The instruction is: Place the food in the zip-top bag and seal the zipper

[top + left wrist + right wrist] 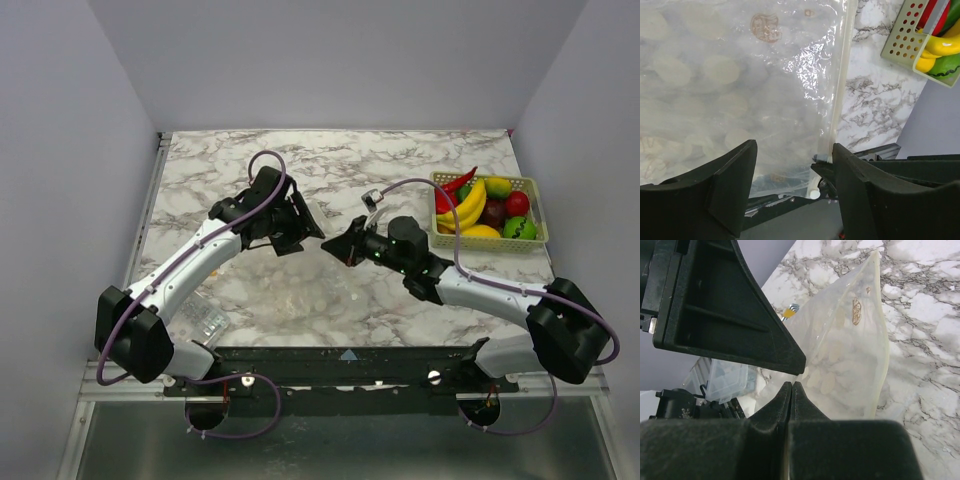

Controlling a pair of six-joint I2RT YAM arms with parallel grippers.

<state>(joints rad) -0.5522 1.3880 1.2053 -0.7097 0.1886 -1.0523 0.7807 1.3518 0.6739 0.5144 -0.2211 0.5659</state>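
The clear zip-top bag (740, 90) fills the left wrist view, and no food shows inside it. Its pale zipper (840, 95) runs down its right edge. My right gripper (792, 384) is shut on the bag's (850, 350) near edge by the zipper end, and its fingers (832, 170) also show in the left wrist view. My left gripper (794, 145) is open, jaws wide apart, facing the bag close to the right gripper. In the top view the left gripper (305, 225) and right gripper (345, 245) meet at mid-table. The food (485, 205) lies in the basket.
The pale green basket (530, 185) stands at the back right, holding a banana, a chili and round fruits; its corner also shows in the left wrist view (900, 35). A small clear plastic box lies near the left arm's base.
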